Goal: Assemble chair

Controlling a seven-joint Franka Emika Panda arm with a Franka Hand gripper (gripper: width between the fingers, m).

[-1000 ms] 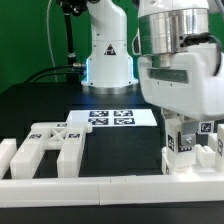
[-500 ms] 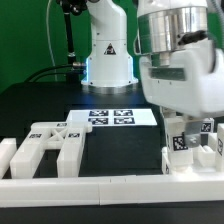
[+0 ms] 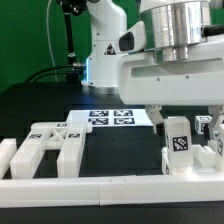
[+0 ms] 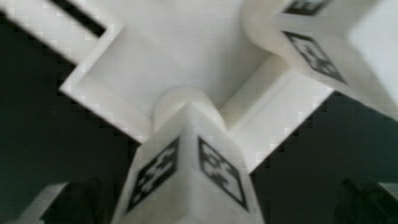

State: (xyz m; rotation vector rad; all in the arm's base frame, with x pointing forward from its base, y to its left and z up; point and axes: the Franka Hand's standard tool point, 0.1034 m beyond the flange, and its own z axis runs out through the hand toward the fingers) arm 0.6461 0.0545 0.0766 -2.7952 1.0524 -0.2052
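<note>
A partly joined chair piece (image 3: 192, 162) stands at the exterior view's right, just behind the front rail. An upright tagged chair leg (image 3: 178, 140) rises from it, and a second tagged post (image 3: 214, 133) stands further right. My gripper (image 3: 185, 120) hangs directly over the leg, with its fingers spread to either side and a gap between each finger and the leg. In the wrist view the leg (image 4: 189, 160) fills the middle, standing on a white slab (image 4: 178, 60), and the gripper (image 4: 205, 208) straddles it. A loose chair frame (image 3: 52, 147) with tags lies at the left.
The marker board (image 3: 113, 117) lies flat in the middle of the black table. A plain white border rail (image 3: 100, 186) runs along the front edge. The robot base (image 3: 105, 55) stands at the back, with cables beside it.
The hand has turned about its vertical axis and now shows its wide side. It has lifted slightly off the leg. The upright leg has turned too; the other chair parts have not moved.
</note>
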